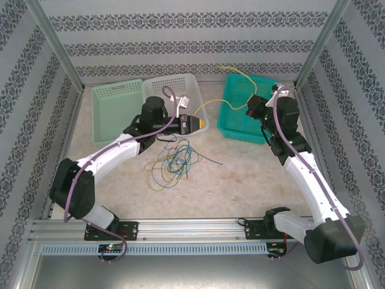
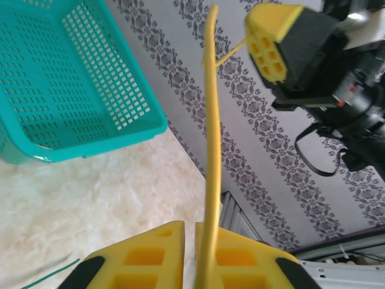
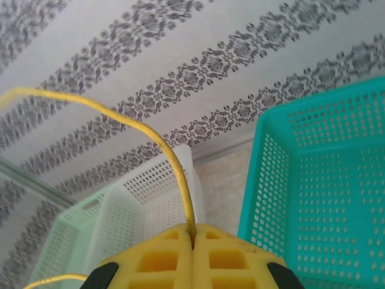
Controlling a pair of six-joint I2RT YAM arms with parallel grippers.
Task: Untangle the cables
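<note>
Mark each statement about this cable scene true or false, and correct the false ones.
1. The left pincer and the right pincer are both shut on the thin yellow cable. True.
2. The white plastic mesh basket stands between the pale green plastic mesh basket and the teal plastic mesh basket. True.
3. The tangle of blue, green and yellow cables lies inside the teal basket. False: it lies on the marbled table, outside every basket.
4. The pale green basket is the rightmost. False: it is leftmost; the teal one is rightmost.

The teal basket [image 2: 102, 84] is glossy perforated plastic; the yellow cable [image 2: 212, 180] looks smooth, rubbery.
</note>
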